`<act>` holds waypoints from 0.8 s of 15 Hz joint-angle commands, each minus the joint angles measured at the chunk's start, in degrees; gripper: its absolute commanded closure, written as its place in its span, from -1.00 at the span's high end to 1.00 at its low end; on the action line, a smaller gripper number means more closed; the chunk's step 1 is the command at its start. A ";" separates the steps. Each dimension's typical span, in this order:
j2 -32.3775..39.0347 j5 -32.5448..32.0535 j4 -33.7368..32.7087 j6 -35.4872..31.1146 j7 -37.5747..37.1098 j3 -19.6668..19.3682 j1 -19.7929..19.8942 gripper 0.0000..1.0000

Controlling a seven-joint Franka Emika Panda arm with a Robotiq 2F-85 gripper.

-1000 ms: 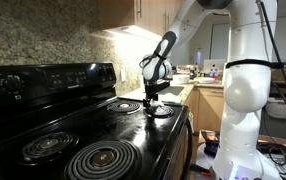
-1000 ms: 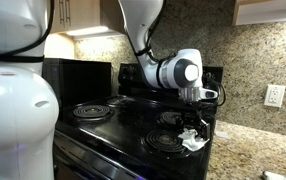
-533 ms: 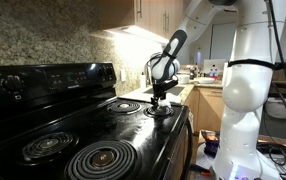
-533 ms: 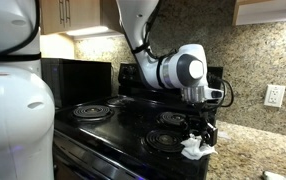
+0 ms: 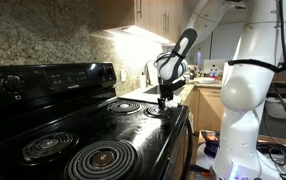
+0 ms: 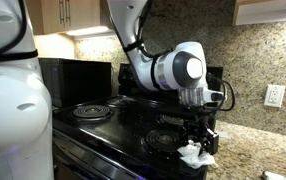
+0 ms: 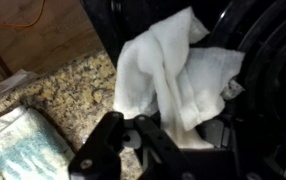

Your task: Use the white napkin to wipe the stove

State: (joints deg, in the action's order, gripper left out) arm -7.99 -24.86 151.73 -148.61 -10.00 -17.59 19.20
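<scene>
Here we note the gripper [image 6: 199,138] clenched on the white napkin [image 6: 192,155], at the stove's [image 6: 108,126] edge beside the granite counter [image 7: 68,85]. A burner coil [image 6: 161,141] sits adjacent; a folded pale towel [image 7: 18,148] occupies the counter nearby.

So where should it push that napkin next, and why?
Probably slide it back inward across the stove toward the coils. The end effector is clamped on the napkin, which sits at the stove's very edge, partly over the granite counter, so going further would likely wipe counter rather than stove.
</scene>
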 commanded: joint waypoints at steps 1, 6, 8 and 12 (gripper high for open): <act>-5.43 -3.80 5.28 0.79 -3.55 1.17 2.90 -0.82; -11.00 -4.32 9.97 0.66 -4.86 3.02 5.41 -0.82; -10.00 -1.48 7.67 1.69 -3.68 3.65 5.20 -0.82; -10.72 0.40 7.31 1.91 -3.32 4.04 5.26 -0.82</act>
State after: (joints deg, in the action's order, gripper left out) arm -17.51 -26.45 159.04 -148.06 -12.85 -14.77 23.69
